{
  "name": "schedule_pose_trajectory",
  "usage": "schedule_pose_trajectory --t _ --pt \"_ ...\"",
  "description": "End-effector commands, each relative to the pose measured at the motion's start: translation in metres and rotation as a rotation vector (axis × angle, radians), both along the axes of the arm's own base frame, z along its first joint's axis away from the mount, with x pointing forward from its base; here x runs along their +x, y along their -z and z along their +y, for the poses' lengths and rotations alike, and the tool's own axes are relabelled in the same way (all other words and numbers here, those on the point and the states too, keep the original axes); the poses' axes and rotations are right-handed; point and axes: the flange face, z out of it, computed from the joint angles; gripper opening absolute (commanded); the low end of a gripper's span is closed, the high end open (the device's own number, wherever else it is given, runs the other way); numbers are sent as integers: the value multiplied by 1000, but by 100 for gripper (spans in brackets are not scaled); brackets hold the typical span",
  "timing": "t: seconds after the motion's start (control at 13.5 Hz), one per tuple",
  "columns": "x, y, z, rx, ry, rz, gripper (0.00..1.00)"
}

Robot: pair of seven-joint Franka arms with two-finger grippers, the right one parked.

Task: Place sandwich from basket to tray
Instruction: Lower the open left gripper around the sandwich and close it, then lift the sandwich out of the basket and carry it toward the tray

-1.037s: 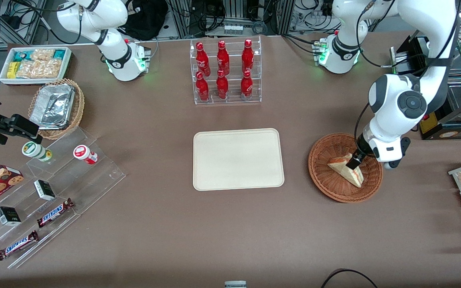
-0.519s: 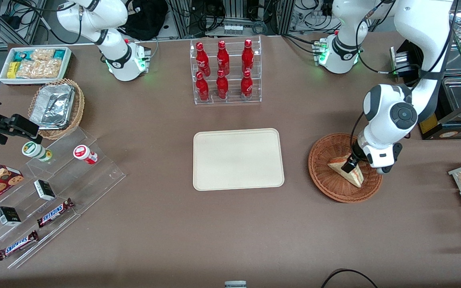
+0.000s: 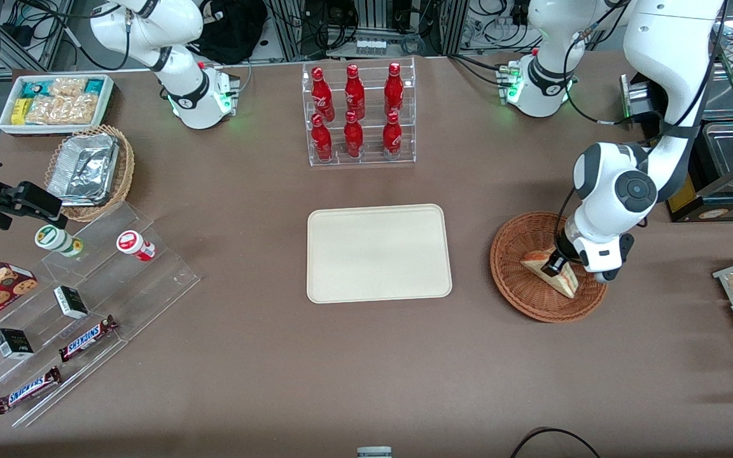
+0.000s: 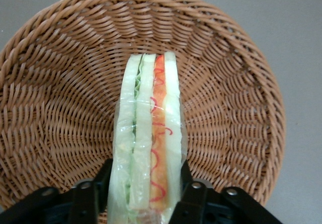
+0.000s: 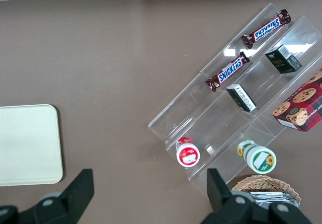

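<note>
Presently, well apart from the jaws toward the parked arm's end of the table, a white box of snack packets (image 3: pixel 56 102) is seen, with a tan wicker basket of foil containers (image 3: pixel 90 172) nearer the front camera than it. A clear stepped display (image 3: pixel 80 312) is set nearer the camera again, and two small jars (image 3: pixel 135 245), small boxes and Snickers bars (image 3: pixel 86 338) are carried on it. A rack of red bottles (image 3: pixel 358 114) is placed midway along the table, farther from the camera than the tray (image 3: pixel 378 252). The tray is laid flat between the display and the jaws, apart from them, and nothing is seen on it.

Just beside the tray, toward the working arm's end, the basket (image 3: pixel 519 245) is found, and the gripper (image 3: pixel 556 264) is lowered into it. The sandwich (image 3: pixel 548 268) is lain inside the basket, on its floor near the middle. In the left wrist view the sandwich (image 4: pixel 148 143) is shown on edge with its layers upright, and it is flanked by the two fingers (image 4: pixel 193 196), one against each bread face. The jaws are set only as wide as the wedge and are closed against it; whether it has been raised off the weave cannot be told.
</note>
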Motion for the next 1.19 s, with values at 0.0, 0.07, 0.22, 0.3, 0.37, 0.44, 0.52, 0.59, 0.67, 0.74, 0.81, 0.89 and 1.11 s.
schedule_pose_trajectory --t 0.0,0.07,0.22,0.3,0.37,0.44,0.52,0.59,0.67,0.74,0.81,0.89,1.11 --pt "3 -38 -6 10 7 -13 7" --pt "3 -57 -6 22 12 13 7" --pt "6 -110 -13 48 27 78 7" --pt "8 -133 -25 59 47 105 7" --pt "11 -158 -38 67 67 131 7" --pt "13 -180 -59 74 104 147 7" --pt "13 -194 -84 79 146 155 7" --pt "10 -206 -109 83 187 157 7" --pt "4 -209 -140 85 240 158 7" --pt "-2 -208 -175 90 292 159 7" --pt "-8 -206 -205 89 343 156 7" --pt "-14 -204 -231 92 394 151 7" --pt "-34 -182 -286 94 611 160 8"
